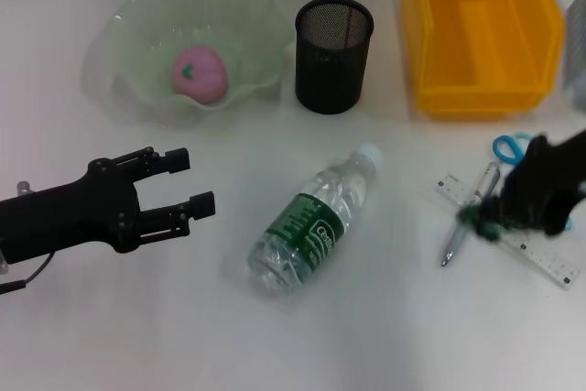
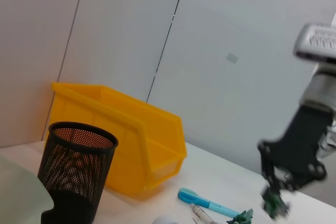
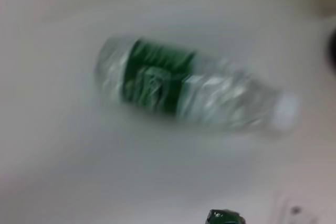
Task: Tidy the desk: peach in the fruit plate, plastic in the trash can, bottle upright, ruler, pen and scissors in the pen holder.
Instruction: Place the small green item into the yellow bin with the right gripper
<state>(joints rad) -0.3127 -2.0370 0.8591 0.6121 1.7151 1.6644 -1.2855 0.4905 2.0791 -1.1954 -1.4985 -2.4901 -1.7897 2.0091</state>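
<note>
A clear water bottle (image 1: 316,222) with a green label lies on its side mid-desk; it also shows blurred in the right wrist view (image 3: 178,90). The pink peach (image 1: 200,73) sits in the pale green fruit plate (image 1: 128,34). The black mesh pen holder (image 1: 333,54) stands empty beside the plate. My right gripper (image 1: 485,219) is shut on a crumpled green plastic scrap (image 2: 274,203), just above the pen (image 1: 467,217), clear ruler (image 1: 540,258) and blue-handled scissors (image 1: 511,146). My left gripper (image 1: 188,182) is open and empty, left of the bottle.
A yellow bin (image 1: 481,29) stands at the back right, beside the pen holder (image 2: 79,171). A grey object shows at the far right edge (image 1: 577,43). A white wall rises behind the desk.
</note>
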